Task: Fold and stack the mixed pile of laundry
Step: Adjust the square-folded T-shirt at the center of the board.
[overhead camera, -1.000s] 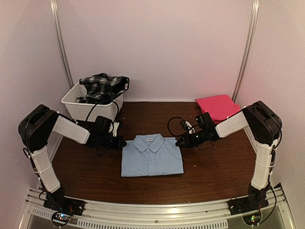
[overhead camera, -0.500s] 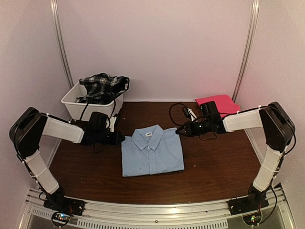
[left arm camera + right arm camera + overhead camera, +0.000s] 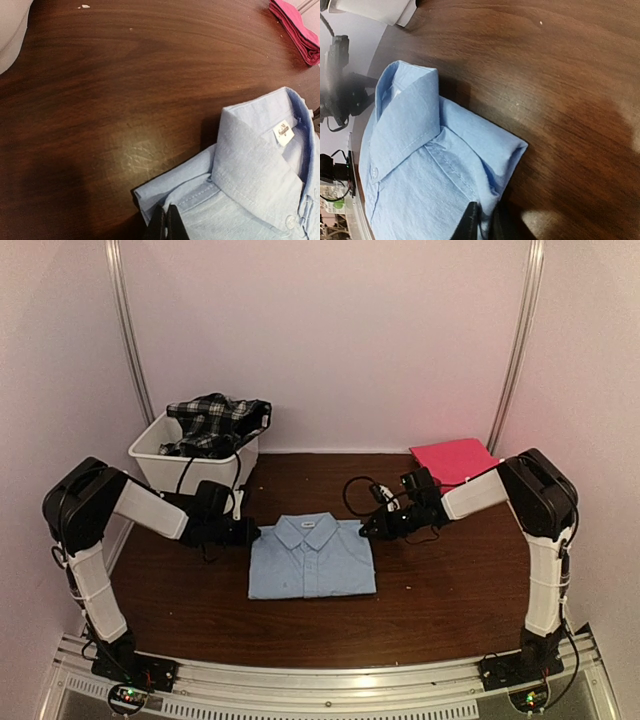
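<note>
Only the top view shows the plaid garment point(image 3: 215, 420) heaped in the white tub point(image 3: 170, 468) at upper left. The left wrist view shows the left gripper point(image 3: 166, 226) pressed together at one shoulder of the folded light blue shirt point(image 3: 260, 190), which lies mid-frame from above, and the right gripper point(image 3: 483, 225) nips the other shoulder, fingers almost closed. I count one tub, one plaid garment, one shirt, one folded pink-red cloth point(image 3: 455, 462) at right and two grippers.

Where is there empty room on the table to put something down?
Bare: the near strip of table in front of the light blue shirt, and the far middle between the white tub and the pink cloth. Crowded: the shirt's shoulders, where the left gripper and right gripper pinch it.
</note>
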### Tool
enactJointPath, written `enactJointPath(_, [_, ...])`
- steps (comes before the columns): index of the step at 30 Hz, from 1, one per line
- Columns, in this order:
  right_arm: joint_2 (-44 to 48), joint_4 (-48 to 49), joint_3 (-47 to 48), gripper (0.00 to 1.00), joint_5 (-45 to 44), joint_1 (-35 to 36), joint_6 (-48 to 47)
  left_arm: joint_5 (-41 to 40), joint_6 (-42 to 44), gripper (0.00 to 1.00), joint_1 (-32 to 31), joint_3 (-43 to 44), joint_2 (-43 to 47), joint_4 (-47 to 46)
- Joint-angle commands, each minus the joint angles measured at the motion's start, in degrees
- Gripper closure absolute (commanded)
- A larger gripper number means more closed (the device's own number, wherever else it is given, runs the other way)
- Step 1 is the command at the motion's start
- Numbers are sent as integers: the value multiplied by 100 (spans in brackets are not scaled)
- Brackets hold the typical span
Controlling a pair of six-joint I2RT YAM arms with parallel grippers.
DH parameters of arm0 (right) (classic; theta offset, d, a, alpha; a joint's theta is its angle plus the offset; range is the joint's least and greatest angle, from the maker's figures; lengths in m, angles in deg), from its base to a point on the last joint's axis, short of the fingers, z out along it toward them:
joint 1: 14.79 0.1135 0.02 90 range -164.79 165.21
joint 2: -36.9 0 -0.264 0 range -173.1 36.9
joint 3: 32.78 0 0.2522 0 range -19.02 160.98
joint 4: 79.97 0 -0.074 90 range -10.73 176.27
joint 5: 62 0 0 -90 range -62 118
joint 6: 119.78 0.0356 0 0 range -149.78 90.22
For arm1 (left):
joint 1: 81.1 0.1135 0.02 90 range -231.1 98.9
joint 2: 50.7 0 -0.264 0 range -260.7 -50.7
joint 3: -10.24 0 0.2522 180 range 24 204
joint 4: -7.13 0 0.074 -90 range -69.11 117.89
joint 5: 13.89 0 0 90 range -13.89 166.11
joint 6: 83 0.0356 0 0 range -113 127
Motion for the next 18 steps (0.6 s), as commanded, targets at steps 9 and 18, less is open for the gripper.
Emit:
enactJointPath(9, [1199, -366, -198, 34, -584, -307, -174, -312, 103, 58, 48, 354, 8, 450])
enactJointPath(18, [2498, -899, -415, 28, 13, -340, -253, -167, 735, 36, -57, 210, 1694, 1263])
